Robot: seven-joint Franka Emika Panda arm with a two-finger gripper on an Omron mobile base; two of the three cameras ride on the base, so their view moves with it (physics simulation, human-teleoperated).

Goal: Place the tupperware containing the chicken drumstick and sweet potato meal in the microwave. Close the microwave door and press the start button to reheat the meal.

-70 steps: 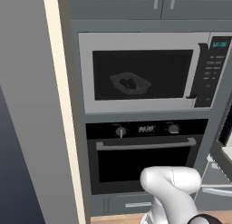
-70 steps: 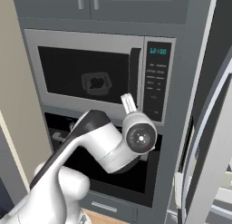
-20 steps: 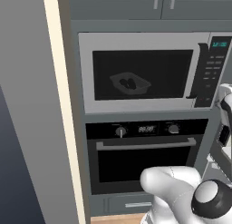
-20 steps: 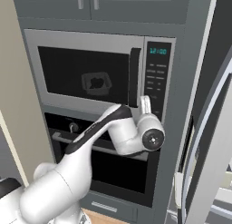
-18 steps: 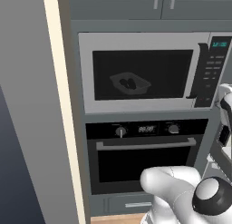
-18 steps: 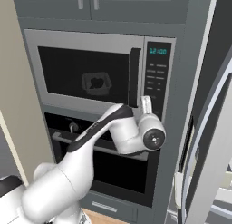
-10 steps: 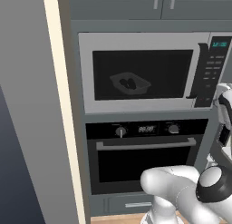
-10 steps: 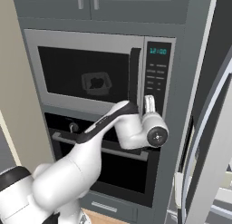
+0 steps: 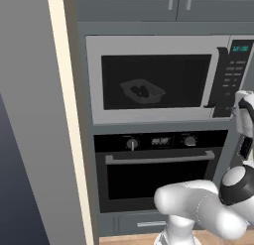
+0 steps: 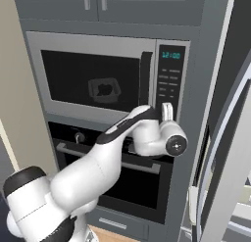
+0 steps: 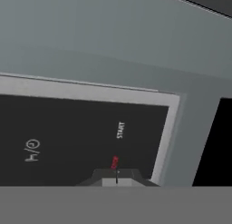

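I've got the pincer (image 10: 167, 110) pinched fully closed, nothing in it, up at the lower end of the microwave's black control panel (image 10: 170, 77). In the hand view the fingertips (image 11: 117, 177) sit together, nosed in against the panel just below the red label, with START (image 11: 120, 130) printed a bit further along and a clock symbol off to the side. Can't tell from any view whether the tips are actually touching the panel or just beside it.

The microwave (image 9: 94, 80) sits built into the grey cabinet column, above the oven (image 9: 156, 172). The microwave door (image 9: 154, 79) is closed, flush with the frame, black vertical handle (image 9: 218, 78) at its right edge next to the panel. Cyan digits lit at the top of the panel in both base views.

The tupperware (image 9: 142, 91) is inside the microwave, visible through the dark window, roughly centred on the cavity floor. There are dark lumps in it; I can't make out which food is which through the glass. The right base view shows the same container (image 10: 104, 89) behind the glass.

The arm reaches up across the oven front in the right base view, wrist level with the bottom of the microwave.
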